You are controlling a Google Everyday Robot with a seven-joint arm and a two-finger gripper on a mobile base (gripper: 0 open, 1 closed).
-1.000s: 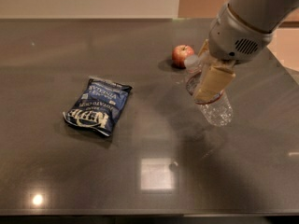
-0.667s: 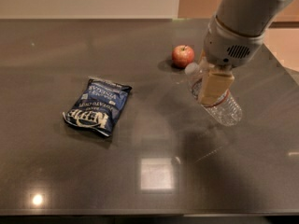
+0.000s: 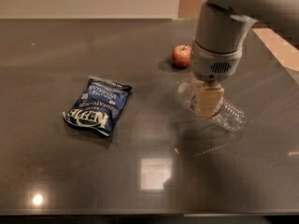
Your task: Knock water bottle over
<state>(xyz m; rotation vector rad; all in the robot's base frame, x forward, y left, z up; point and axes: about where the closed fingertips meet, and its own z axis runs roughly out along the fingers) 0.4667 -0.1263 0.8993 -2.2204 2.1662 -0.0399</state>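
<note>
A dark, glossy table [image 3: 56,45] fills the view, with 3 things on it. The water bottle [image 3: 230,115], clear ribbed plastic, lies on its side right of the table's middle, its white cap pointing up and to the left and its base down and to the right. A red label edge shows at its middle. The robot's grey arm [image 3: 218,36] comes down from the top right, and its beige gripper [image 3: 207,101] sits directly over the bottle's middle, covering part of it; the gripper is partly open. A red apple [image 3: 181,56] stands just behind the arm. A blue chip bag [image 3: 98,106] lies flat, well apart to the left.
</note>
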